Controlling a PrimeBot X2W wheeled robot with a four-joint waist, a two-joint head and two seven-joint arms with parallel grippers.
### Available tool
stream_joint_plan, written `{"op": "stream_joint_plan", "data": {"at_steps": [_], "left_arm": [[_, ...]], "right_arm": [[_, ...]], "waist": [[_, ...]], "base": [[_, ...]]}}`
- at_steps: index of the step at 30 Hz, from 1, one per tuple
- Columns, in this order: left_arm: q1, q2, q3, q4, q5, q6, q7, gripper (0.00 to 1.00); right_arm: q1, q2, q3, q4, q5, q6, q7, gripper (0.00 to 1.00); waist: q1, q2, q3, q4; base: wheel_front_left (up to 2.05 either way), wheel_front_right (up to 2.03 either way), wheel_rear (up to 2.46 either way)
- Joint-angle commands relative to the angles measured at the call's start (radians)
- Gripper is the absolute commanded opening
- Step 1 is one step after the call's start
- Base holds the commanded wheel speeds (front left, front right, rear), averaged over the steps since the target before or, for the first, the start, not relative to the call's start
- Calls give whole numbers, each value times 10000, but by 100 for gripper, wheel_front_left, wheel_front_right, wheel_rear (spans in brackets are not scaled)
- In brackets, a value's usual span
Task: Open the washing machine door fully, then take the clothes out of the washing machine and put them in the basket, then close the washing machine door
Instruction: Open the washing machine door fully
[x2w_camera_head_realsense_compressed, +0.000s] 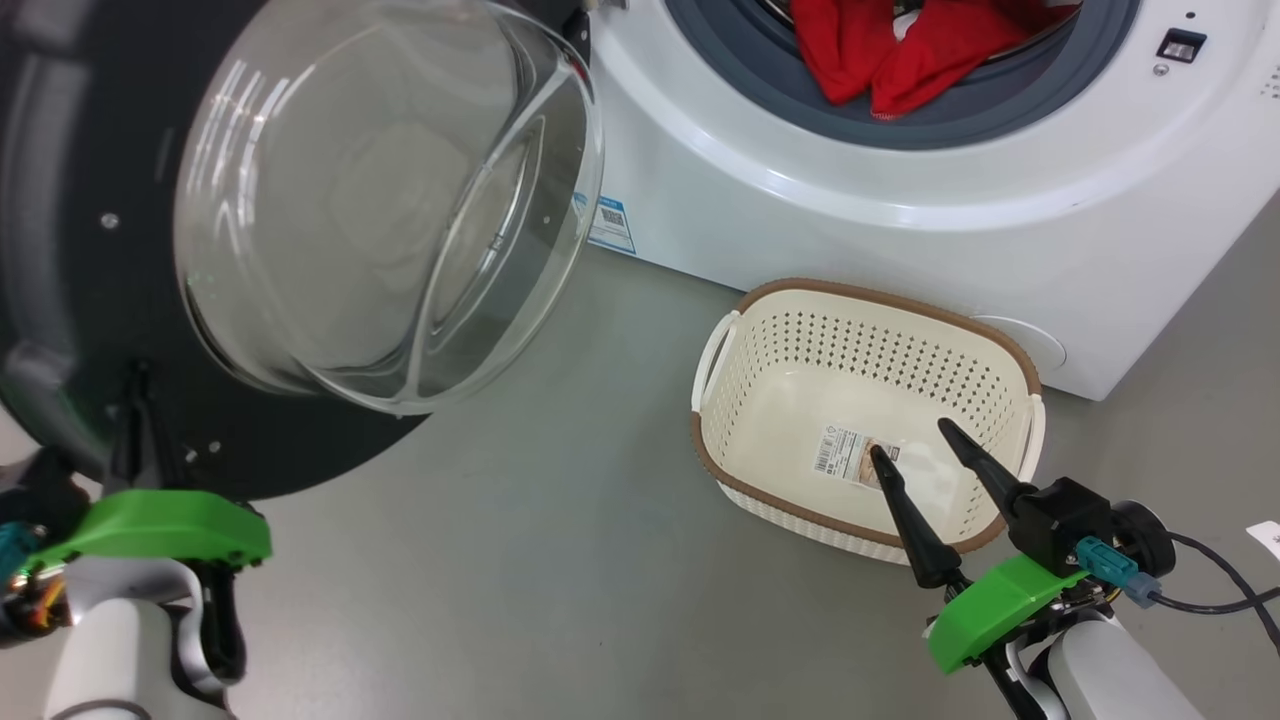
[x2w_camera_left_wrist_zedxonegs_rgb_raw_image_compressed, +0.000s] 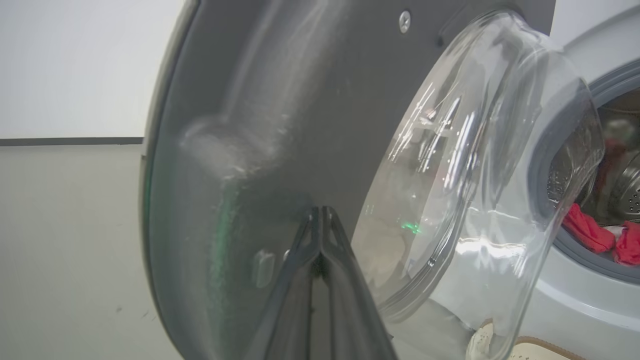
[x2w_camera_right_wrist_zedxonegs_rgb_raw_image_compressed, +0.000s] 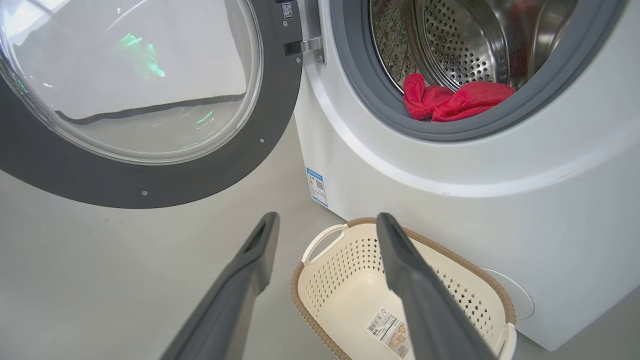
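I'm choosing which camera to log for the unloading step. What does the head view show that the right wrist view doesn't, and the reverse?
Head view's own: the left gripper, shut, beside the washing machine door's lower rim, plus the right arm's green mount and cable. Right wrist view's own: the perforated drum and the door hinge. Shared: the open right gripper pointing toward the basket, the clothes lying in the washing machine, and its blue sticker.
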Motion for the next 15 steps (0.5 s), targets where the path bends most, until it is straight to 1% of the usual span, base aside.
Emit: {"op": "stream_joint_plan", "data": {"at_steps": [1, 8, 13, 15], "left_arm": [[-399, 459, 560, -122, 153, -19, -119, 0], [-807, 445, 1444, 332, 290, -387, -119, 0], [-1076, 434, 1833, 615, 583, -641, -119, 0], [-1267, 527, 1959, 881, 685, -803, -120, 0]], "right_arm": [[-279, -54, 227, -225, -88, 62, -65, 100], [-390, -201, 315, -189, -71, 62, -65, 100], [-423, -278, 341, -163, -75, 62, -65, 100], [-445, -311, 363, -143, -80, 62, -65, 100]], "waist": [[1, 0, 40, -16], [1, 0, 196, -99], [1, 0, 278, -128], [1, 0, 308, -135]], "base": [[0, 0, 0], [0, 0, 0], [0, 0, 0], [0, 0, 0]]}}
